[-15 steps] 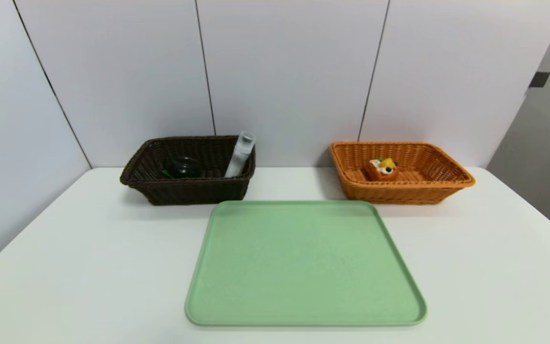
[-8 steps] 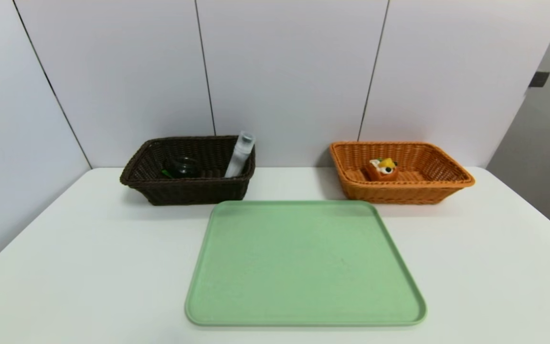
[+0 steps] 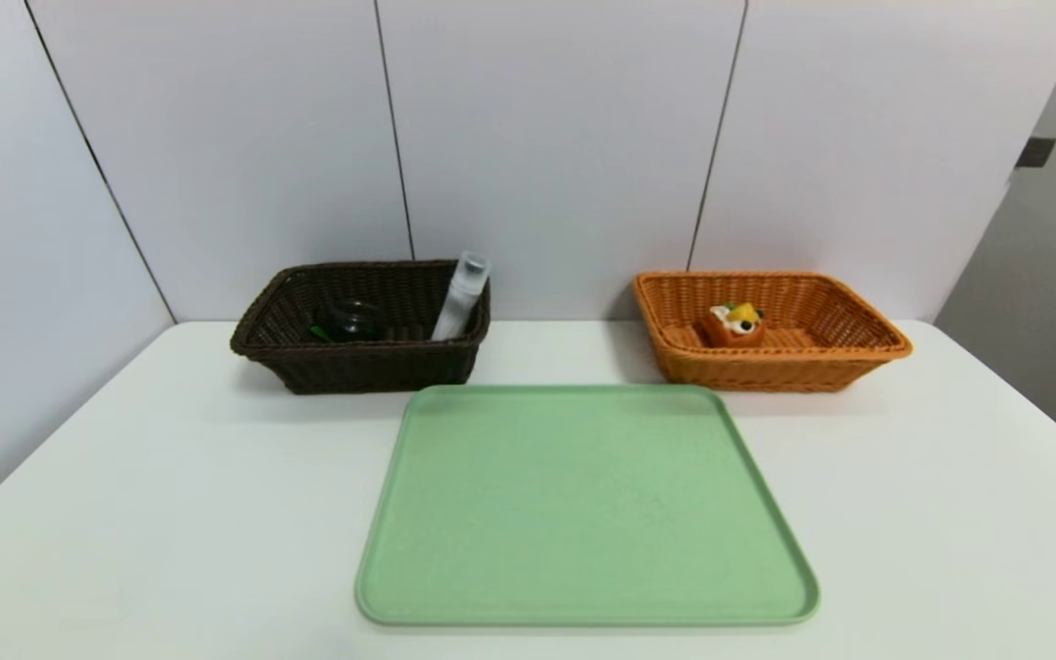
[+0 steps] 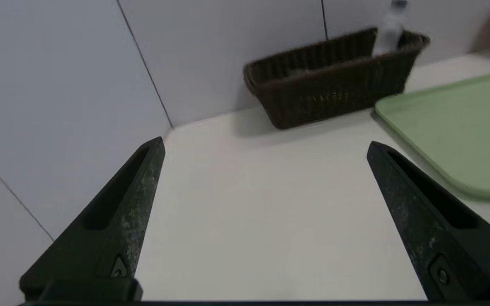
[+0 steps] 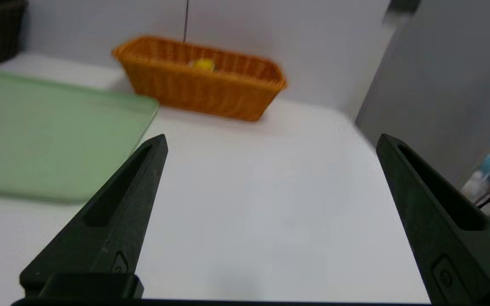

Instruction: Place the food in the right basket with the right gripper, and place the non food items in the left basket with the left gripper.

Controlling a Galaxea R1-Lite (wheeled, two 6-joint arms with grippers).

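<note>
The toy cake wedge (image 3: 735,324) lies inside the orange-tan basket (image 3: 771,370) at the back right. The dark brown basket (image 3: 363,367) at the back left holds the white bottle (image 3: 460,297) leaning on its right wall, the glass cup with black holder (image 3: 350,320), and a green sliver of the spoon handle (image 3: 318,332); the spoon's yellow part is hidden. Neither arm shows in the head view. My left gripper (image 4: 264,146) hangs open over bare table, well short of the dark basket (image 4: 334,78). My right gripper (image 5: 272,142) is open, well short of the orange basket (image 5: 200,80).
A bare green tray (image 3: 583,504) lies mid-table in front of both baskets. White wall panels stand close behind the baskets and along the table's left side. The table's right edge (image 5: 357,127) drops off beside the right gripper.
</note>
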